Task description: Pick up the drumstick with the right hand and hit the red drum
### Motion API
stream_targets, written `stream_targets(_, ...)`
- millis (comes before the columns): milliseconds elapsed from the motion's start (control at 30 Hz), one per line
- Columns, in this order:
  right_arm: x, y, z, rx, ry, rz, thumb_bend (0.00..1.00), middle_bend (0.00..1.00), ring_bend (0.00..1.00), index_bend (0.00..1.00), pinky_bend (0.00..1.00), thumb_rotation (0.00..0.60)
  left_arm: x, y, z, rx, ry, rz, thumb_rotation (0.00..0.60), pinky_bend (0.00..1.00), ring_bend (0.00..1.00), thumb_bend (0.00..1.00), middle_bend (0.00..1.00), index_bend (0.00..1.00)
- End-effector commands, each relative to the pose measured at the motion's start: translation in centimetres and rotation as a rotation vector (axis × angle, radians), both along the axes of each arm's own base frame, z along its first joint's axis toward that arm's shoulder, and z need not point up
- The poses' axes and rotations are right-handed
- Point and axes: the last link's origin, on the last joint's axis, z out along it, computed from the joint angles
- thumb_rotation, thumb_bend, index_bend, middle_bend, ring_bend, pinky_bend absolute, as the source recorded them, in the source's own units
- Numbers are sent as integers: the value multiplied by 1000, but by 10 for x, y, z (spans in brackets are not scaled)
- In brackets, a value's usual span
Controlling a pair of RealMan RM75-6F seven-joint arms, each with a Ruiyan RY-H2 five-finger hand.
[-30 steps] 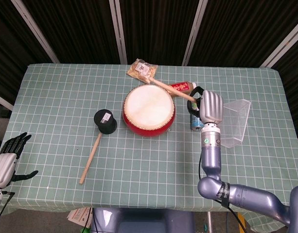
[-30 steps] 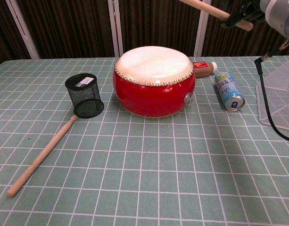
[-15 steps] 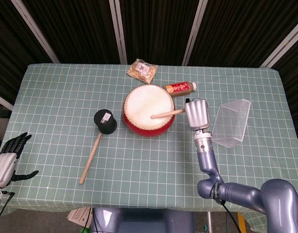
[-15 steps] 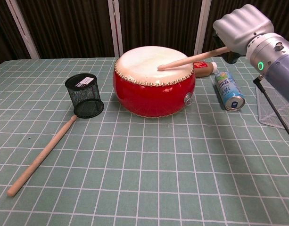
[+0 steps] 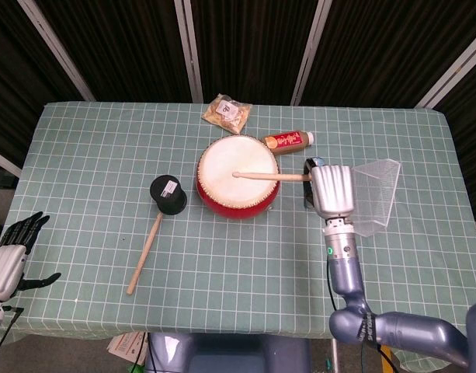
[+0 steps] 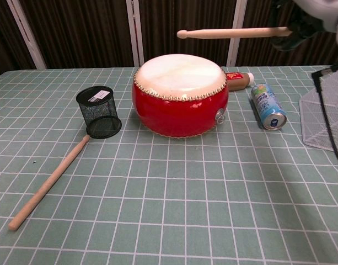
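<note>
you have lifted the drumstick (image 6: 235, 33) off the drum skin since half a second ago; now it sits flat in the air above the red drum (image 5: 238, 177), not touching it. your right hand (image 5: 331, 190) is wrapped around the thick end of the stick, beside the drum's right side. the round tip points left, over the middle of the white skin.

the drum is round and fat, with shiny red sides and small studs around the rim. the black mesh cup (image 5: 168, 194) stands to its left; you cannot see what is inside it. a second long wooden stick (image 5: 145, 249) lies flat with one end touching the cup. the white mesh basket (image 5: 373, 198) sits to the right of your hand. a blue can (image 6: 268, 106) lies on its side by the drum.

your left hand (image 5: 12, 254) is spread, low at the table's left edge, holding nothing.
</note>
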Motion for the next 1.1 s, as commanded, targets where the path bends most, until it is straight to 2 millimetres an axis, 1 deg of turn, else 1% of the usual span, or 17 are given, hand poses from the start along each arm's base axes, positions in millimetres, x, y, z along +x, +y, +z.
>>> stream_targets(33, -41, 45, 10, 38, 5, -4, 600, 1000, 1000, 1000, 1000, 600, 0, 0, 0, 4, 10, -5, 600, 8, 0, 0, 0, 0)
stream_targets(67, -50, 54, 10, 47, 8, -4, 600, 1000, 1000, 1000, 1000, 600, 0, -1, 0, 7, 16, -8, 600, 8, 0, 0, 0, 0)
stream_targets(133, -64, 66, 6, 65, 11, -18, 600, 1000, 1000, 1000, 1000, 600, 0, -2, 0, 11, 30, -16, 600, 8, 0, 0, 0, 0)
stream_targets(300, -91, 84, -9, 100, 23, -77, 600, 1000, 1000, 1000, 1000, 600, 2, -3, -1, 29, 48, -44, 600, 8, 0, 0, 0, 0)
stream_targets(367, -98, 88, -16, 109, 14, -97, 600, 1000, 1000, 1000, 1000, 600, 2, -3, -1, 33, 51, -51, 600, 8, 0, 0, 0, 0)
stream_targets(467, -106, 92, -25, 120, 2, -121, 600, 1000, 1000, 1000, 1000, 600, 3, -3, -2, 39, 52, -58, 600, 8, 0, 0, 0, 0)
stream_targets(533, -116, 91, -33, 119, 32, -144, 600, 1000, 1000, 1000, 1000, 600, 3, -4, -1, 48, 55, -68, 600, 8, 0, 0, 0, 0)
stream_targets(700, -122, 88, -46, 123, 45, -178, 600, 1000, 1000, 997, 1000, 600, 2, -5, 0, 61, 51, -74, 600, 8, 0, 0, 0, 0)
stream_targets(733, -122, 88, -48, 127, 49, -182, 600, 1000, 1000, 987, 1000, 600, 2, -5, 0, 61, 50, -74, 600, 8, 0, 0, 0, 0)
stream_targets(867, -124, 92, -57, 149, 78, -202, 600, 1000, 1000, 884, 1000, 600, 2, -5, -1, 59, 54, -76, 600, 8, 0, 0, 0, 0)
stream_targets(933, -126, 95, -60, 162, 94, -210, 599, 1000, 1000, 851, 1000, 600, 2, -5, -1, 61, 55, -76, 600, 8, 0, 0, 0, 0)
stream_targets(1100, -134, 102, -68, 192, 141, -231, 585, 1000, 1000, 708, 1000, 600, 2, -5, -1, 61, 57, -73, 600, 8, 0, 0, 0, 0)
